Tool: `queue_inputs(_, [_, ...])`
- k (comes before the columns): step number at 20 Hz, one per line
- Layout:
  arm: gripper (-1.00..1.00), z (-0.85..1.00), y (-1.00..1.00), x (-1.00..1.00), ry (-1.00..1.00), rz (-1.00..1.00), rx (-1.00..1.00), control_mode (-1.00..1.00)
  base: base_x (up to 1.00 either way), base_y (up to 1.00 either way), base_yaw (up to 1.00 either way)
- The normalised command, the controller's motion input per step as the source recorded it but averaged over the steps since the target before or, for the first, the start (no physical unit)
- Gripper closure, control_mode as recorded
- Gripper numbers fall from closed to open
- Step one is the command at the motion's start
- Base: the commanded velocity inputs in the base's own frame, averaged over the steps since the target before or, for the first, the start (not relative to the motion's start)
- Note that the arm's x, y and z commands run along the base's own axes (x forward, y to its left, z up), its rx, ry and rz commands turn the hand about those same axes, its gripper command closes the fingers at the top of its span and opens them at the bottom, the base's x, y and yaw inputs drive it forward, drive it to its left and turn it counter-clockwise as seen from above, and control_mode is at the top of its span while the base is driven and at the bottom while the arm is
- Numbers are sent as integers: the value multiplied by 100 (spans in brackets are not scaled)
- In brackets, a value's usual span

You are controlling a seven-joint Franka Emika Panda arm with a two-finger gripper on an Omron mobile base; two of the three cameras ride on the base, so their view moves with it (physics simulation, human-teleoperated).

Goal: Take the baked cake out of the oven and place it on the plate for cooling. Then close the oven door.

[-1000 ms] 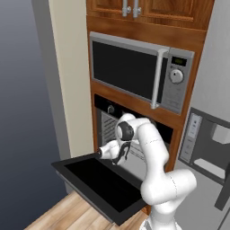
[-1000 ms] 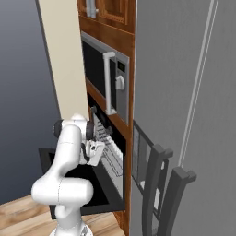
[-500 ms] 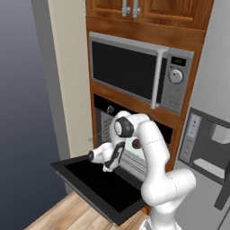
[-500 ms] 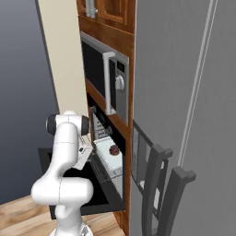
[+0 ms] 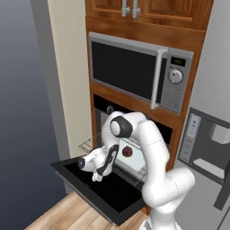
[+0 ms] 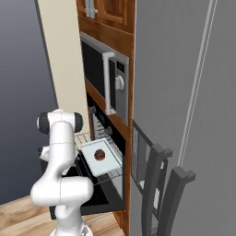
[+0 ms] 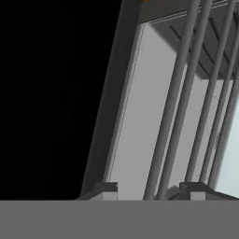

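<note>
One baked cake (image 6: 99, 155) is sitting on one pale tray (image 6: 112, 161), and that tray is resting on one wire rack (image 6: 85, 138) pulled out of one oven (image 5: 104, 106). One oven door (image 5: 87, 187) is hanging open below it. One silver microwave (image 5: 139, 72) is sitting above the oven, showing one vertical handle (image 5: 157, 80) and one round knob (image 5: 175, 76). Two cabinet handles (image 5: 128, 6) are showing at the top. One white arm (image 5: 148, 148) is reaching in.
</note>
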Motion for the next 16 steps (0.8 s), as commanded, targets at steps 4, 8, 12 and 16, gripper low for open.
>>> queue_inputs(4, [100, -33, 100, -68, 9, 10, 6, -100, 0, 0, 0])
queue_inputs(8, [-100, -9, 73, -30, 13, 2, 8, -100, 0, 0, 0])
queue_inputs(12, [-100, 47, 18, -30, 4, 0, 11, -100, 0, 0, 0])
queue_inputs(16, [-100, 100, -3, -59, -5, 0, 16, -100, 0, 0, 0])
